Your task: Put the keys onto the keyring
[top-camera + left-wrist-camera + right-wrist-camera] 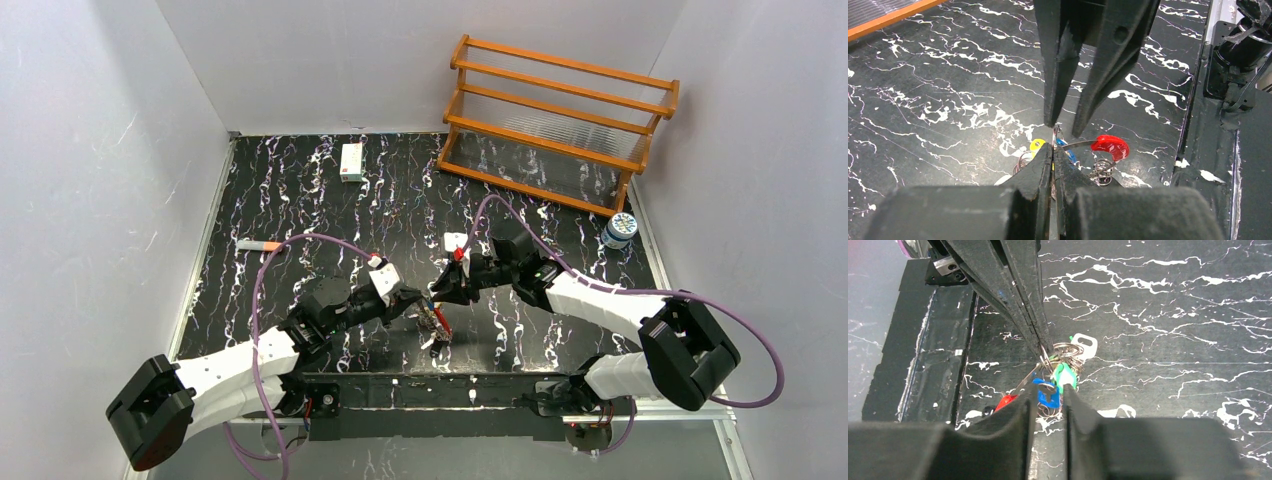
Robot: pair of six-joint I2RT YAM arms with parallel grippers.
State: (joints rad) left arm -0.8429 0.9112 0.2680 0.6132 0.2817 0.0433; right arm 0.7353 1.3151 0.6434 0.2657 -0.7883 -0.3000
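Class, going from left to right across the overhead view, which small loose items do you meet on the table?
In order: marker → white box → keyring → container.

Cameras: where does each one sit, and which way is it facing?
Top external: above and behind the bases, looking down on the table; both arms show, left gripper and right gripper meeting at the keyring.
Left wrist: on the left arm, facing the right arm along its own shut fingers, which pinch the keyring's wire near the red segment.
Right wrist: on the right arm, facing the left arm; its own parted fingers frame the blue key.
Shared: both wrist views show the keyring and the opposite gripper.
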